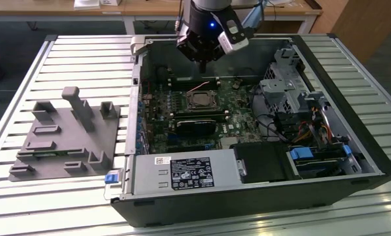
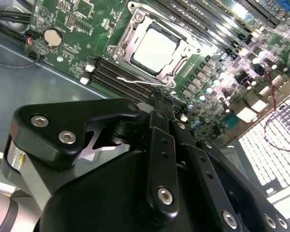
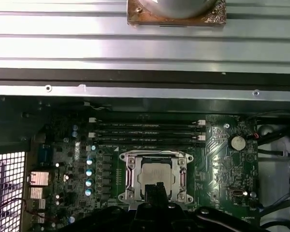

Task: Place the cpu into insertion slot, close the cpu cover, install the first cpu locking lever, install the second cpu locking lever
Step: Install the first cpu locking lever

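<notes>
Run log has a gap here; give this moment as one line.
cpu: seated in insertion slot | cpu cover: down around cpu | end effector: shut, empty, above motherboard, not touching cpu

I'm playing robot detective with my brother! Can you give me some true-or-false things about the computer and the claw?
1. The chip sits in its socket on the green board. True.
2. The claw is holding the chip. False: the chip lies in the socket, apart from the claw, which hangs over the board.
3. A grey plastic stand lies on the table outside the computer case. True.
4. The computer case is closed up. False: its side is open, so the parts inside show.
5. A round battery sits on the green board. True.
</notes>
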`<control>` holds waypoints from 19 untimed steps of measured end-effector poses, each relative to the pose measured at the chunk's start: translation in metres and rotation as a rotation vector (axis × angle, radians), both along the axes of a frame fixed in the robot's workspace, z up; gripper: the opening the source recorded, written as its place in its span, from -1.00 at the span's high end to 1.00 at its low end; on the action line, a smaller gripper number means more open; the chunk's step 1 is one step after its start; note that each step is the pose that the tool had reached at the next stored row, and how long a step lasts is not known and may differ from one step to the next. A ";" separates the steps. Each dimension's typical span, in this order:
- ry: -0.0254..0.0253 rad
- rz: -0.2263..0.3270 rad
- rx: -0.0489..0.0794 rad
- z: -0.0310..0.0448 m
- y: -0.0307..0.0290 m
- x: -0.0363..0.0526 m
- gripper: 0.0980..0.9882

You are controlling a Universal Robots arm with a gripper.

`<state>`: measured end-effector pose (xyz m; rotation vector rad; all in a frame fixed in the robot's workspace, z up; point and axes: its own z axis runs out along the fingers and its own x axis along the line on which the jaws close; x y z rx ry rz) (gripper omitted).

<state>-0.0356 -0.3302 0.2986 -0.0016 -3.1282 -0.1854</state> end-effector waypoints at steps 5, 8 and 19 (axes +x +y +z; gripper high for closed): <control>0.0002 0.000 0.011 -0.0052 0.0009 0.0000 0.98; 0.0000 0.000 -0.008 -0.0087 0.0043 0.0000 0.98; 0.0001 0.000 -0.008 -0.0204 0.0062 0.0001 0.98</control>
